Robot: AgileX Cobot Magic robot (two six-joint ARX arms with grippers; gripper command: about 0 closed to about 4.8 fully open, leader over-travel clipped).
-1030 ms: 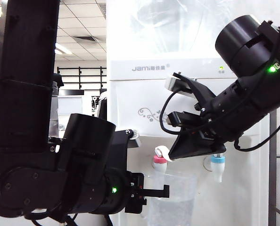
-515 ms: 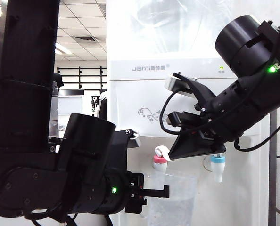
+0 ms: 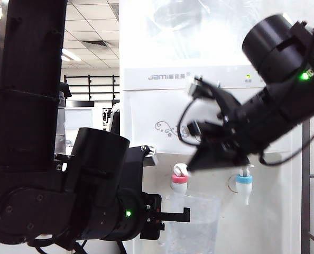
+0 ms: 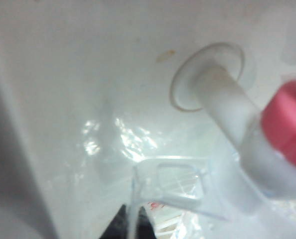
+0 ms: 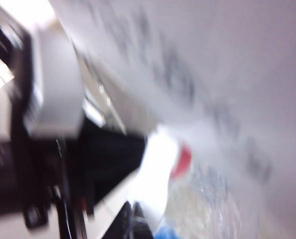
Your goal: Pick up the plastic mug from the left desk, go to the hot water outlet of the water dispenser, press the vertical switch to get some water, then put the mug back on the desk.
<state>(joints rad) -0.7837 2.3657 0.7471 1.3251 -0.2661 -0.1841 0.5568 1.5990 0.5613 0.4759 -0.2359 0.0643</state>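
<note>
The plastic mug (image 3: 196, 225) hangs under the hot water outlet (image 3: 179, 180) of the water dispenser (image 3: 162, 100), and the wavy glints in its lower part may be water. My left gripper (image 3: 173, 215) is shut on the mug's handle side; in the left wrist view its dark fingertips (image 4: 130, 225) pinch the clear wall below the loop handle (image 4: 174, 183). My right gripper (image 3: 193, 166), shut and empty, points at the vertical switch (image 3: 181, 169) from the right. The right wrist view is blurred: shut tips (image 5: 133, 219), white tap (image 5: 158, 164), red collar (image 5: 181, 162). The left desk is out of view.
The blue-collared tap (image 3: 244, 180) sits to the right of the hot one, behind my right arm. My bulky left arm (image 3: 51, 159) fills the left half of the exterior view. The dispenser's upper part has clear, wrinkled film on it.
My right gripper has tipped upward a little and is blurred in motion; the white switch tab now stands more upright. The left arm and the mug have not moved.
</note>
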